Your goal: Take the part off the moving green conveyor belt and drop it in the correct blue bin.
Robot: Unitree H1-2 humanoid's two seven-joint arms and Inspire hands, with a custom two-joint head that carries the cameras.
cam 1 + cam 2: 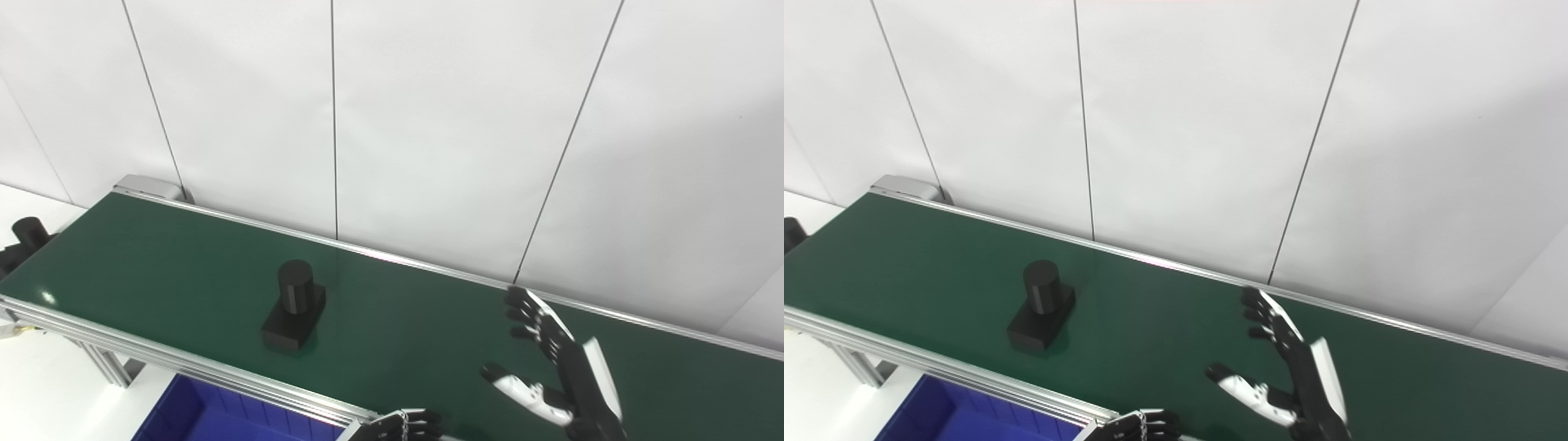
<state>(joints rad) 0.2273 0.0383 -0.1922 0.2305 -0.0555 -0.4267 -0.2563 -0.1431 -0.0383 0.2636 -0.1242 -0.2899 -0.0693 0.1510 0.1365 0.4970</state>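
- Blue bin [202,413] at lower left, below belt's near rail; nothing visible inside.
- Part [295,304] upright mid-belt [153,257]: black cylinder on square base, ungrasped.
- Left hand [404,424] at bottom edge by near rail, fingers curled, holding nothing.
- Right hand [551,361] over belt, well right of part, spread wide, empty.
- Progress: pick not yet made; grasp and drop both left.

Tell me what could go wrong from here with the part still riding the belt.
1. The right hand is open over the belt but well apart from the black part; a mistimed grasp may close on nothing.
2. The part's tall cylinder on its flat base could tip if fingers strike it.
3. Only a corner of the blue bin shows, so the drop may miss.
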